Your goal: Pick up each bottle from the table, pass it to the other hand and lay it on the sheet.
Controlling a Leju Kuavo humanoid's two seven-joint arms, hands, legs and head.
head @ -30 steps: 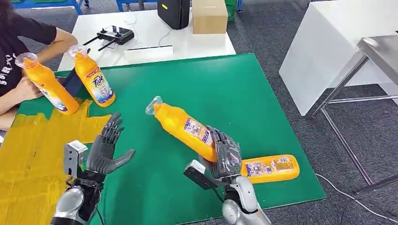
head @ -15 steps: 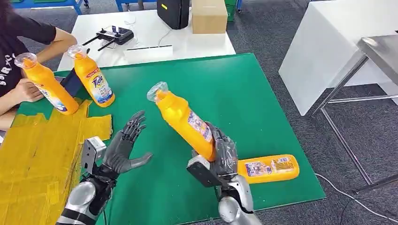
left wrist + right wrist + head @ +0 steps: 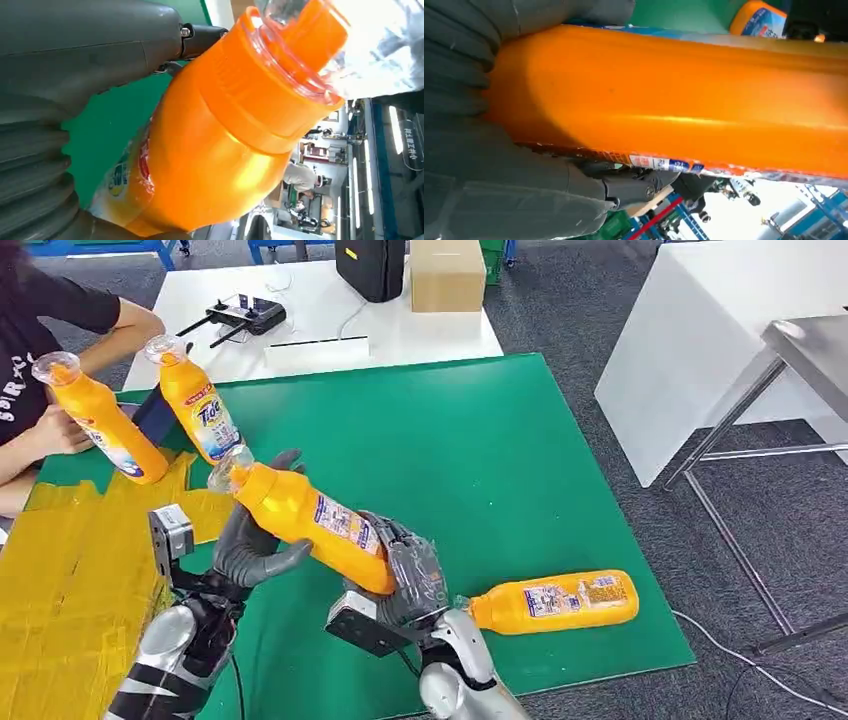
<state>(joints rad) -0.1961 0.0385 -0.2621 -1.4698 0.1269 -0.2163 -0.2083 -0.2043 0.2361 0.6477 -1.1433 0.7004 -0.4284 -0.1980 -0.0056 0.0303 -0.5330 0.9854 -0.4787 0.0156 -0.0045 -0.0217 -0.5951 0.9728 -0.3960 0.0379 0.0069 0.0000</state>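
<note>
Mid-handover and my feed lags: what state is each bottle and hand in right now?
Orange bottle in hand-over: tilted, off the table, clear cap on.
Right hand: grips its base.
Left hand: cups its neck end.
Orange bottle near the table's edge: lying flat.
Two orange bottles by the person: standing upright.

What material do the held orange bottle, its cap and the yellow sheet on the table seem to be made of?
Held bottle: likely glossy opaque plastic; the wrist views show smooth highlights and a printed label.
Cap: clear plastic, since the orange neck shows through it.
Yellow sheet: matte, flat, with tape-like strips; perhaps paper or foam, uncertain.
</note>
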